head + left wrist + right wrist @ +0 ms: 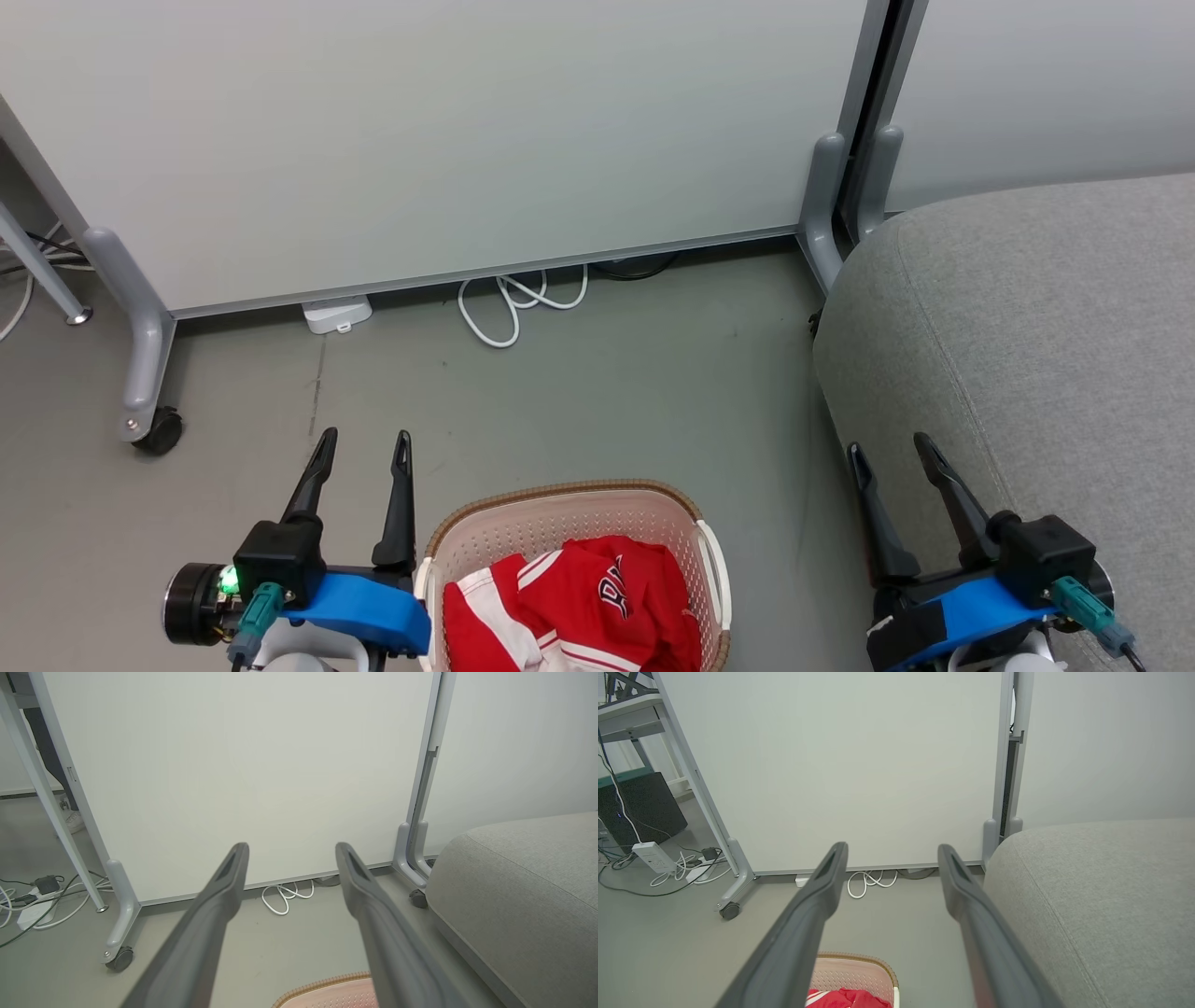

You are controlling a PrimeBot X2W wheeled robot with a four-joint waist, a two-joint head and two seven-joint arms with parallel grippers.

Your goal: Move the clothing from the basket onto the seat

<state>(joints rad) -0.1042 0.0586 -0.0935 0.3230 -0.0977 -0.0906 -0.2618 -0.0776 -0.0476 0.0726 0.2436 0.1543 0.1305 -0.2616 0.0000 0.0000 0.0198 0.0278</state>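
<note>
Both spread wide, empty, I see left gripper (366,436) beside basket (560,490) rim, right gripper (888,444) by seat (1027,327) edge, clothing (597,597) in basket.

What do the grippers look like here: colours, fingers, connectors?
The left gripper and right gripper match: two long tapered dark fingers with slotted tips, black block housing, blue wrist bracket, teal cable connector. The left shows a lit green light; the right's bracket carries a black patch.
</note>
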